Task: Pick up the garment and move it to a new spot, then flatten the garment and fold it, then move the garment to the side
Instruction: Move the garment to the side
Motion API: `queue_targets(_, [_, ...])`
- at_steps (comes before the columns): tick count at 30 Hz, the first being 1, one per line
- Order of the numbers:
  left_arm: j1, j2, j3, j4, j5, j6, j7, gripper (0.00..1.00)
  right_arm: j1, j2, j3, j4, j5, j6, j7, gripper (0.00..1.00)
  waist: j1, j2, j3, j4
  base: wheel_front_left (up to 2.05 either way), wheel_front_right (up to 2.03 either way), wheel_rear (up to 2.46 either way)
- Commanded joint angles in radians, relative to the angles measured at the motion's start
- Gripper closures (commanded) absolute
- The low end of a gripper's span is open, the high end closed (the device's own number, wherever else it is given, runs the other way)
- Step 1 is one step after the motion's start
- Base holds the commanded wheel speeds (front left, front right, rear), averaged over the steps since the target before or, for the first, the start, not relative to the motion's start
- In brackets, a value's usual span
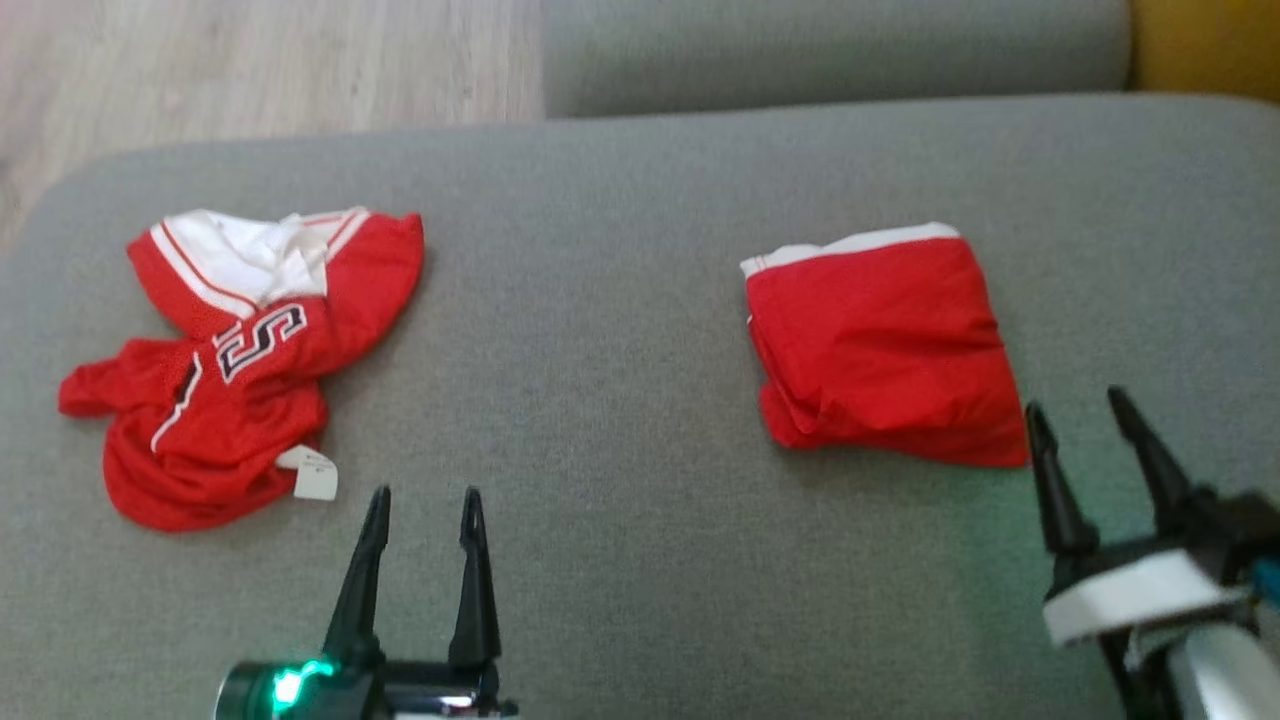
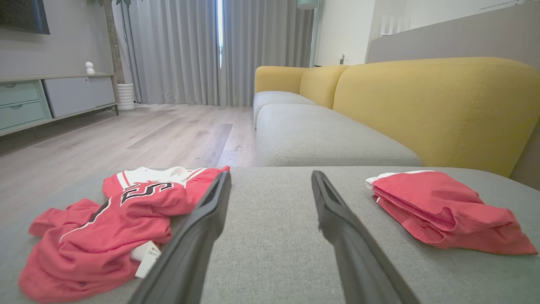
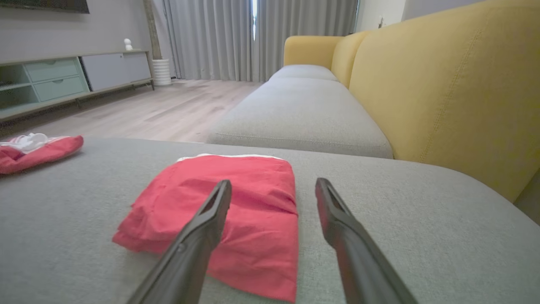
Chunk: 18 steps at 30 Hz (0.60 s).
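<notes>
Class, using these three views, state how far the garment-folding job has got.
Done: one red fabric garment with white trim lies folded on the grey fabric sofa cushion. In hand: nothing; the left end effector and right end effector stand open and empty. Left: the crumpled red numbered jersey with a white tag apparently awaits flattening and folding.

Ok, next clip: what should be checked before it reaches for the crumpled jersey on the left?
1. The left gripper is open and empty: ok.
2. The right gripper is open and empty: ok.
3. The crumpled jersey lies uncovered on the grey cushion: ok.
4. Jersey is flat: not ok, it is bunched.
5. The folded red garment lies apart from the jersey: ok.
6. Jersey is front side up: cannot tell.
</notes>
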Motion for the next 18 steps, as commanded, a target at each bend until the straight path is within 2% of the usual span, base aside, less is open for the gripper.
queue_targets(1, [-0.060, -0.005, 0.019, -0.036, 0.013, 0.004, -0.005, 0.00, -0.086, -0.048, 0.028, 0.019, 0.025, -0.001, -0.011, 0.00, -0.0001, 0.0000, 0.047, -0.004, 0.00, 0.00, 0.00])
queue_targets(7, [-0.121, -0.005, 0.001, -0.031, 0.020, 0.017, -0.005, 0.00, -0.271, -0.127, 0.056, 0.203, 0.097, -0.001, 0.085, 0.00, -0.0001, 0.0000, 0.132, 0.010, 0.00, 0.00, 0.00])
queue_targets(13, [-0.146, -0.005, -0.018, -0.020, 0.011, 0.028, -0.005, 0.00, -0.363, -0.151, 0.097, 0.305, 0.181, -0.001, 0.137, 0.00, -0.0001, 0.0000, 0.158, 0.021, 0.00, 0.00, 0.00])
queue_targets(17, [-0.159, -0.005, -0.031, -0.012, 0.009, 0.033, -0.005, 0.00, -0.406, -0.161, 0.170, 0.376, 0.248, -0.001, 0.182, 0.00, -0.0001, 0.0000, 0.169, 0.028, 0.00, 0.00, 0.00])
queue_targets(18, [-0.162, -0.005, -0.032, -0.011, 0.009, 0.034, -0.005, 0.00, -0.416, -0.162, 0.189, 0.392, 0.260, -0.001, 0.190, 0.03, -0.0001, 0.0000, 0.173, 0.028, 0.00, 0.00, 0.00])
